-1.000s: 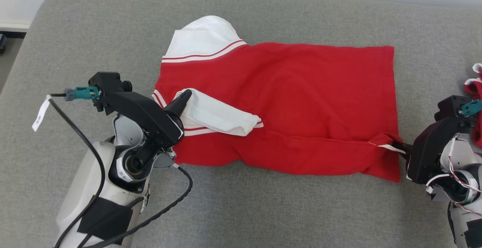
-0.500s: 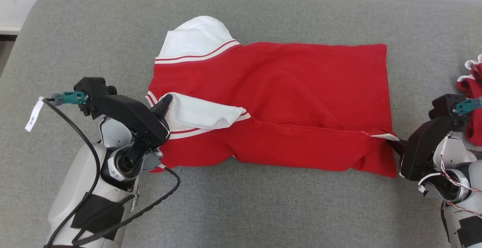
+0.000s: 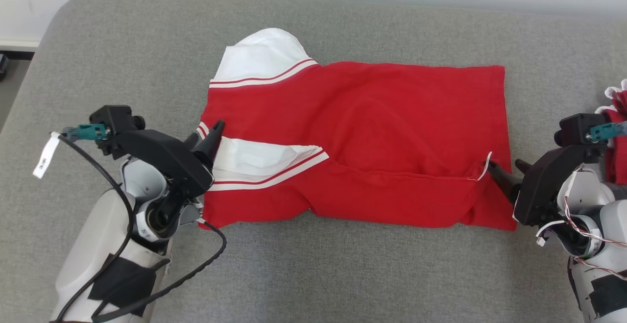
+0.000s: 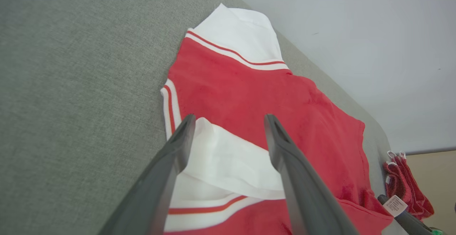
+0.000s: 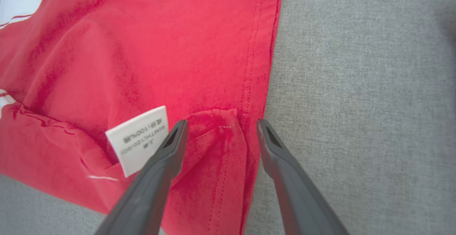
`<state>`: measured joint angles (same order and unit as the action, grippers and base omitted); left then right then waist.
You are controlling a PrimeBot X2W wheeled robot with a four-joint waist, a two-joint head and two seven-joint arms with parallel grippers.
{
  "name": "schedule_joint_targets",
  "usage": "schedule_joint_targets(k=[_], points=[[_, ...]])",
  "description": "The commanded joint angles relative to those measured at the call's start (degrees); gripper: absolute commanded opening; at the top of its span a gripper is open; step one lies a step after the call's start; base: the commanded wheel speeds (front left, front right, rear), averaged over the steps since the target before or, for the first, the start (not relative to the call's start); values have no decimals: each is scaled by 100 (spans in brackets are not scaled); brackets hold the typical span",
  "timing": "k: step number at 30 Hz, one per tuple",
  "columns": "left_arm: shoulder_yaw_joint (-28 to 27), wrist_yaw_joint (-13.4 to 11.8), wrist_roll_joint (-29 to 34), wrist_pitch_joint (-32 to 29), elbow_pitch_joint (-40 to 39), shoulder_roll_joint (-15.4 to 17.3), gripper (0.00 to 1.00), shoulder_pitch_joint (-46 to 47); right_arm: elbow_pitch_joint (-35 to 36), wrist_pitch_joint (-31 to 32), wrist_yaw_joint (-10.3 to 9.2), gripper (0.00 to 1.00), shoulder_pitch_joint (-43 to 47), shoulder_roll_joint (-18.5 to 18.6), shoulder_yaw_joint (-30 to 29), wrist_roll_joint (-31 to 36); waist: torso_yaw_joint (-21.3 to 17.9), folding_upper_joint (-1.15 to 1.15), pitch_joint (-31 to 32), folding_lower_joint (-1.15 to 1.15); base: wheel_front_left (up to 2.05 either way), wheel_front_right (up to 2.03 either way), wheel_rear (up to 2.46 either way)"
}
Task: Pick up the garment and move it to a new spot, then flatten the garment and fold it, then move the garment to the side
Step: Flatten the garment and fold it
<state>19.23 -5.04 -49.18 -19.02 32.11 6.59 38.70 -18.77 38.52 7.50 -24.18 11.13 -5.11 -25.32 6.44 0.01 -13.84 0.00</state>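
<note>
The garment (image 3: 372,132), red with white striped sleeves, lies on the grey padded surface (image 3: 313,274), its near edge folded over onto itself. My left gripper (image 3: 208,134) stands open at the garment's left end, over the folded white sleeve (image 3: 254,159). In the left wrist view the left gripper (image 4: 229,121) has its fingers apart above that sleeve (image 4: 228,160), gripping nothing. At the right end, my right gripper (image 3: 504,166) is open beside the white label (image 3: 486,166). Its wrist view shows the right gripper (image 5: 221,124) straddling a puckered bit of red hem (image 5: 217,135) near the label (image 5: 140,138).
Another red and white cloth (image 3: 618,132) lies at the surface's right edge, just behind my right arm, and the left wrist view catches this cloth (image 4: 406,181) too. A pale wall runs along the back. The surface's rounded left corner drops to the floor (image 3: 10,68).
Both grippers have gone from shut to open and let go of the garment. The folded near edge and white sleeve now rest flatter on the garment. The head view shifted slightly.
</note>
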Motion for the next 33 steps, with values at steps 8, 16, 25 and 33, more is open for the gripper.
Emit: schedule_joint_targets(k=[8,16,25,33], points=[[39,169,339,726,-408,269,100,-471,245,-555,-3,100,103,132,-25,48,34,-1,252,0,0,0,0],[169,601,646,1844,-1206,445,100,-1334,732,-1235,-3,100,687,-238,-671,652,71,-1,445,0,0,0,0],[313,509,1068,2728,-1495,451,100,-1990,1284,-2109,-3,100,1375,-720,-1079,1105,100,-1,542,0,0,0,0],[507,440,1345,2982,-1423,502,100,-2244,1257,-2297,-3,100,1813,-815,-923,1040,21,-1,592,0,0,0,0]])
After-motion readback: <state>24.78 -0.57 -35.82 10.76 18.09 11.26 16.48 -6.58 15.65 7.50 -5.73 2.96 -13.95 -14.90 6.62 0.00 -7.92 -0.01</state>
